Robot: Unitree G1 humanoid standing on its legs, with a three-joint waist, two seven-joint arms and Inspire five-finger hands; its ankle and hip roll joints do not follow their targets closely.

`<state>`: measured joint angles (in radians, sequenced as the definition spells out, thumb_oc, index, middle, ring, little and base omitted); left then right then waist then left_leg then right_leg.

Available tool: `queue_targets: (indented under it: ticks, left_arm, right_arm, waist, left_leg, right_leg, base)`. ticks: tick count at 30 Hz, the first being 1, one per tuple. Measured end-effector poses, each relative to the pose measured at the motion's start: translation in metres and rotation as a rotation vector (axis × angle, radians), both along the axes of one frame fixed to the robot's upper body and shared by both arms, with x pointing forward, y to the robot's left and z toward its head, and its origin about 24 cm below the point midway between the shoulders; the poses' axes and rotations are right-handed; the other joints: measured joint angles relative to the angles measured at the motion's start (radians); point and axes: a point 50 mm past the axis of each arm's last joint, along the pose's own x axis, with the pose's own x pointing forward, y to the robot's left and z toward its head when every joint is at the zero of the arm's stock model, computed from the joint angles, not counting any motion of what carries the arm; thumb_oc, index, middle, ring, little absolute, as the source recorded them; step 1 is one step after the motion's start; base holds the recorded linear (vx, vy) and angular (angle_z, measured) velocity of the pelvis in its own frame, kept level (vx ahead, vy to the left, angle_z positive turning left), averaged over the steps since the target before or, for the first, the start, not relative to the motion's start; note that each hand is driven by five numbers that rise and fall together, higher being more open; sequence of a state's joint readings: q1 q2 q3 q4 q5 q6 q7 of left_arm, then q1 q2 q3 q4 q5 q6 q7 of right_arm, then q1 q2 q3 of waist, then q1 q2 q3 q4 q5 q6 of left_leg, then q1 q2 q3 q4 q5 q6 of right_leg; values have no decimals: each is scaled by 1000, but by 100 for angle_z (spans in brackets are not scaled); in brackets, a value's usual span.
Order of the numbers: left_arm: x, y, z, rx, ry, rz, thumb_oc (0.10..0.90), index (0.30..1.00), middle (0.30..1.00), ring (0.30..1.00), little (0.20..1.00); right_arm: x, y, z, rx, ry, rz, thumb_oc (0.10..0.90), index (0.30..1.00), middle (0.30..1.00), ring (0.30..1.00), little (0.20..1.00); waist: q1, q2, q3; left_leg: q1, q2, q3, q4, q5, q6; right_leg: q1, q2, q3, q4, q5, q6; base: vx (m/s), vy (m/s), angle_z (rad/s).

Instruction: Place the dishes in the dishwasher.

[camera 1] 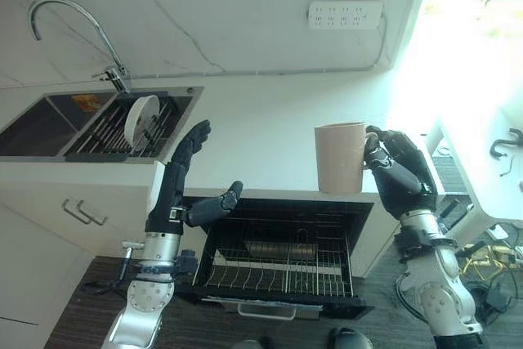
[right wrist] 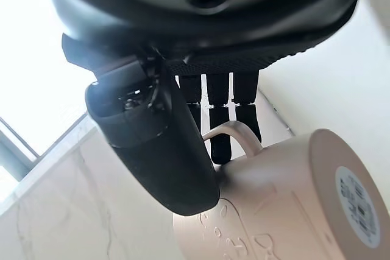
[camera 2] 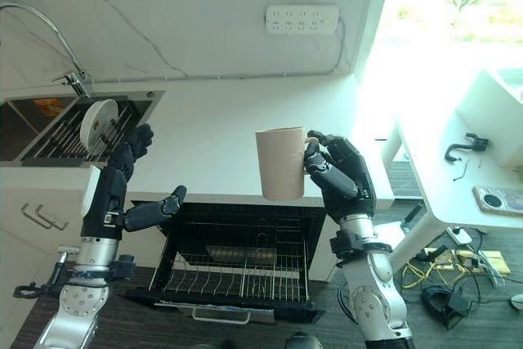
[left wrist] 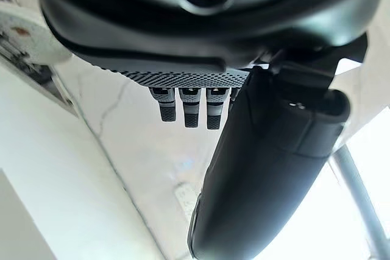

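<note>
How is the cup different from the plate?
The cup is beige and tall; the plate is white and flat. The cup is held upright by its handle in the right hand, above the open dishwasher; the plate stands on edge in the sink rack. Neither is in the dishwasher.

Your right hand (camera 1: 398, 171) has its fingers curled through the handle of a beige mug (camera 1: 340, 157), holding it upright above the white tabletop (camera 1: 261, 124) and the open dishwasher (camera 1: 282, 255). Your left hand (camera 1: 184, 173) is raised with its fingers straight and thumb out, over the tabletop edge beside the sink (camera 1: 49, 124). In the sink's rack a white plate (camera 1: 140, 117) stands on edge below the tap (camera 1: 69, 26).
</note>
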<state>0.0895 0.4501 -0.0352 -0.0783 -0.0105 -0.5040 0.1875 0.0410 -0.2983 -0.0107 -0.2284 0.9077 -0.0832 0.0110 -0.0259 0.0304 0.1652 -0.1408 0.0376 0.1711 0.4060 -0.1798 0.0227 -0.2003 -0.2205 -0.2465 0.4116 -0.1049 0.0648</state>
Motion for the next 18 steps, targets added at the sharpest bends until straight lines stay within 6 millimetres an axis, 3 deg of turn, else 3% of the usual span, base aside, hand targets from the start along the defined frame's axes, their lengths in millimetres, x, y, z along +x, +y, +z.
queue_targets:
  ticks: [2,5,6,7,8,10,14,18]
  left_arm:
    - [0,1,1,-15,0,-1,800,900,900,900,900]
    - [1,3,1,2,17,11,800,900,900,900,900]
    - [5,2,3,-1,15,7,800,900,900,900,900]
    - [8,1,8,-7,0,2,800,900,900,900,900]
    - [13,1,13,-28,-6,-16,800,900,900,900,900]
    - [16,1,12,-74,40,-52,800,900,900,900,900]
    - [0,9,-6,-111,237,-131,800,900,900,900,900]
    - [-7,7,-29,37,511,-306,800,900,900,900,900]
  right_arm:
    - [-5,-3,-6,2,24,-11,400,300,300,300,300]
    - [-5,-1,-5,-2,11,8,400,300,300,300,300]
    - [-2,-1,-1,-13,-11,18,400,300,300,300,300]
    - [1,1,3,-16,-34,32,400,300,300,300,300]
    - [3,3,7,-15,-58,47,400,300,300,300,300]
    - [4,5,11,-26,-83,71,400,300,300,300,300]
    - [2,8,15,-55,-91,118,400,300,300,300,300]
    - [-3,4,6,-98,-34,151,400,300,300,300,300]
  waist:
    - [2,-5,5]
    - [7,-17,13]
    - [8,0,24]
    - [17,1,37]
    - [43,-18,45]
    - [64,-23,54]
    - [88,-23,55]
    - [76,-15,54]
  left_leg:
    - [-16,-7,15,-20,-1,19]
    - [-22,-14,39,-56,54,71]
    - [-31,-6,21,-51,60,78]
    - [-36,-5,12,-64,72,72]
    - [-35,-17,21,-83,88,70]
    - [-25,-29,18,-121,105,52]
    - [-5,-36,40,-159,119,33]
    - [3,-36,44,-178,126,24]
  right_leg:
    - [11,2,0,-56,21,29]
    - [87,26,-40,-96,31,41]
    - [105,51,-41,-88,14,52]
    - [119,76,-28,-95,1,51]
    - [134,70,-31,-119,-22,28]
    - [138,65,-39,-130,-28,13]
    - [107,53,-15,-85,-42,2]
    - [103,54,-9,-71,-52,-4]
  base:
    - [-126,112,-24]
    - [-190,50,-6]
    - [-128,-92,21]
    - [-87,-110,9]
    - [-51,-106,1]
    - [-24,-74,13]
    - [-22,-30,-9]
    - [1,-17,-8]
